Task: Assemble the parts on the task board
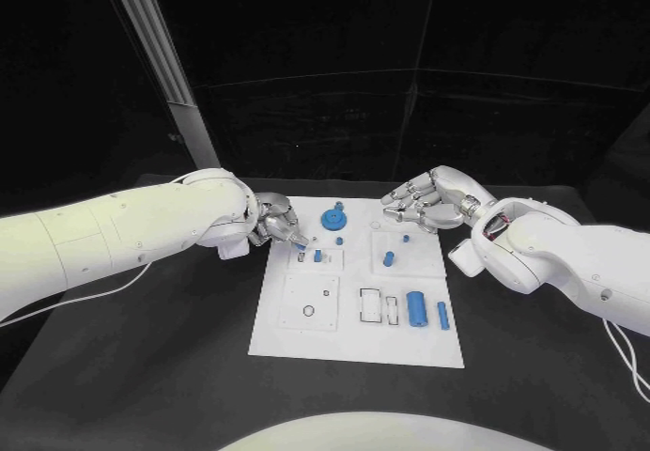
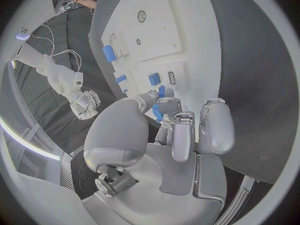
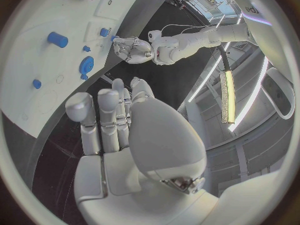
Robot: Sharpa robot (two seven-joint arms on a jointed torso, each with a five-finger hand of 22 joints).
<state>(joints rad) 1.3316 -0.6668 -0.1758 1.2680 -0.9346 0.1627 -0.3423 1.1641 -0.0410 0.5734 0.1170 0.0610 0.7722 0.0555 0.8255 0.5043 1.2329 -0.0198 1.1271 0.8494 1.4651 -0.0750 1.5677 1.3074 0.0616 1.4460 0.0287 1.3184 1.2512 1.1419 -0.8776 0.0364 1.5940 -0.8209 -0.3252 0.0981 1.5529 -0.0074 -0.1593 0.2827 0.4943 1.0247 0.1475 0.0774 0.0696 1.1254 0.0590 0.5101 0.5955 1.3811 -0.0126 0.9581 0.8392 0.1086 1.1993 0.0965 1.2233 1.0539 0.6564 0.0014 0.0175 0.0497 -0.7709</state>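
Two smooth white arms end in silver hands, left hand (image 1: 275, 225), right hand (image 1: 428, 200); thin white cables seemingly trail beneath both.

So the bench (image 1: 162, 376) is a plain black top, and the white task board (image 1: 355, 343) lies flat right in the middle of it, long side running away from the robot. A thin white cable (image 1: 95, 291) hangs from the left arm, well apart from the board.
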